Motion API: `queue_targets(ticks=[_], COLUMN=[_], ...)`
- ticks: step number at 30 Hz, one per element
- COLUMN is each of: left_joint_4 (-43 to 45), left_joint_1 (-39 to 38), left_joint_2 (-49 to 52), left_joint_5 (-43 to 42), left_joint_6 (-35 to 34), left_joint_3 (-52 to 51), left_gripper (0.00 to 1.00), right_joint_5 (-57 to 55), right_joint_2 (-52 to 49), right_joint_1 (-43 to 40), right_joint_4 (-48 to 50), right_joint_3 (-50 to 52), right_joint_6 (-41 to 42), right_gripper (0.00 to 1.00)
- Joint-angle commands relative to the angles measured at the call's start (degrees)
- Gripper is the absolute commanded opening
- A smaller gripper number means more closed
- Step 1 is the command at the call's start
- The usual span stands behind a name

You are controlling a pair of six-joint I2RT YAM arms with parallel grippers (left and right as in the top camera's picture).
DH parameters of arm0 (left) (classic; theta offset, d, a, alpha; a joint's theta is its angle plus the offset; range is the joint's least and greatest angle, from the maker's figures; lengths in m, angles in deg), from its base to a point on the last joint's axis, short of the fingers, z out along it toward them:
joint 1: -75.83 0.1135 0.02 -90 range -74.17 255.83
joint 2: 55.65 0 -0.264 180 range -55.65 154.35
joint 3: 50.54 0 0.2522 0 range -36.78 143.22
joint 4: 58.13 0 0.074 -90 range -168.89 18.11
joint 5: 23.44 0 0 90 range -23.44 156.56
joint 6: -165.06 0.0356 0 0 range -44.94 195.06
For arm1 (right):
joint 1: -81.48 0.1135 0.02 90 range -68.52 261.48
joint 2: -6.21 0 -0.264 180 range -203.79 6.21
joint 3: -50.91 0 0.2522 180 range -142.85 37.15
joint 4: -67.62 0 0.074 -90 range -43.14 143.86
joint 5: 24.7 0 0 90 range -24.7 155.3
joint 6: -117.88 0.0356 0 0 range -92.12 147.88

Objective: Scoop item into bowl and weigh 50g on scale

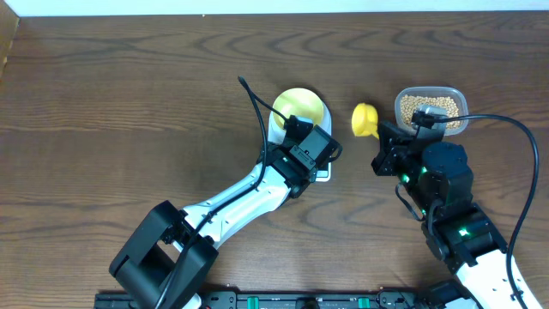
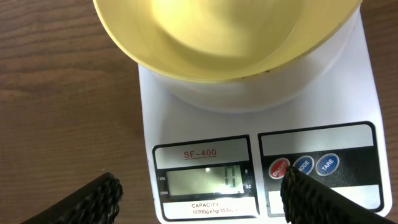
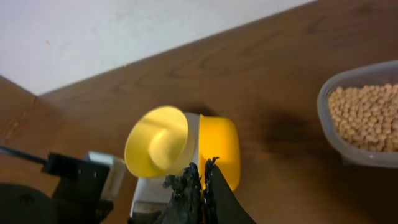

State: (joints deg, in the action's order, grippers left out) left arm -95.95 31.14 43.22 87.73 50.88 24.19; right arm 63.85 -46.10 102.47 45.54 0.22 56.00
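Observation:
The pale yellow-green bowl (image 1: 302,105) stands on the white scale (image 1: 276,129). In the left wrist view the bowl (image 2: 224,37) looks empty and the scale (image 2: 205,118) has a lit display and three round buttons. My left gripper (image 2: 199,205) is open and hovers low over the scale's display edge, its right finger by the red button. My right gripper (image 1: 382,137) is shut on the bright yellow scoop (image 1: 364,120), held between bowl and tub. In the right wrist view, its shut fingers (image 3: 202,180) hold the scoop (image 3: 219,146) beside the bowl (image 3: 155,142). The tan beans (image 1: 431,107) fill the tub.
The clear plastic tub (image 1: 463,99) with the beans stands at the back right; it also shows in the right wrist view (image 3: 323,106). The left arm's black wrist (image 3: 62,180) and cable lie over the scale's near side. A pale wall borders the table's far edge.

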Motion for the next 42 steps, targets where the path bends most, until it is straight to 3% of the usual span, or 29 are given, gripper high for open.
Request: queue_targets(ticks=[1, 12, 42], left_joint_4=[-0.3, -0.3, -0.3], left_joint_1=[0.2, 0.2, 0.2], left_joint_2=[-0.8, -0.8, -0.8], left_joint_5=[1.0, 1.0, 1.0], left_joint_6=[-0.1, -0.1, -0.1], left_joint_3=[-0.9, -0.9, -0.9], left_gripper=[0.84, 0.84, 0.84], right_joint_5=[1.6, 1.6, 1.4], right_joint_2=[0.7, 0.7, 0.7], right_joint_1=[-0.3, -0.3, -0.3], right_joint_4=[-0.3, -2.9, -3.2], right_joint_3=[-0.9, -0.9, -0.9], right_joint_6=[-1.2, 3.0, -0.6], right_gripper=[0.01, 0.01, 0.01])
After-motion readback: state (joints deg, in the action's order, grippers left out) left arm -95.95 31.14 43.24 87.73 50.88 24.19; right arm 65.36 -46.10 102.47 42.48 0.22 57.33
